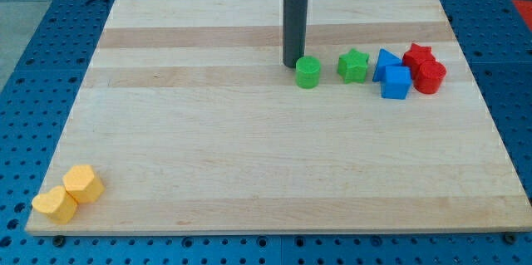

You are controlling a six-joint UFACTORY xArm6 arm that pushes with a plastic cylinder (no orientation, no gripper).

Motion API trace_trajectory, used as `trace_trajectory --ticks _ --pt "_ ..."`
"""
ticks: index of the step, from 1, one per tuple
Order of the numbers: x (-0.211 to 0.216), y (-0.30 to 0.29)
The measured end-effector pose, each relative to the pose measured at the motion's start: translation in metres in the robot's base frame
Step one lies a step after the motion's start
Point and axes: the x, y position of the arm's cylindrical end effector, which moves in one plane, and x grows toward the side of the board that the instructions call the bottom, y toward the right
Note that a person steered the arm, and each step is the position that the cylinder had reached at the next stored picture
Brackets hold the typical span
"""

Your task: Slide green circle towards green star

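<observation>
No fingers fitted; my tip [292, 66] ends a plain rod, so nothing opens or closes. It stands just beside the green circle [308, 73], on the side facing the worktop's [249, 174] left edge, near the far edge. The green star [353, 66] lies close beyond. The circle looks light, rigid, free-sliding and liable to roll off-line: push centrally on that flank.

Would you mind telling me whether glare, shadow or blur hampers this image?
Camera view: even lighting, no glare on the board; soft shadows beside my tip and the green circle; green star sharp, no blur.
</observation>
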Motion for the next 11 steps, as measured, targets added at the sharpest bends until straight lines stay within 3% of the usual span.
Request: trace_trajectory --ticks 4,11 --pt "0.007 0.033" --pt "0.013 0.026"
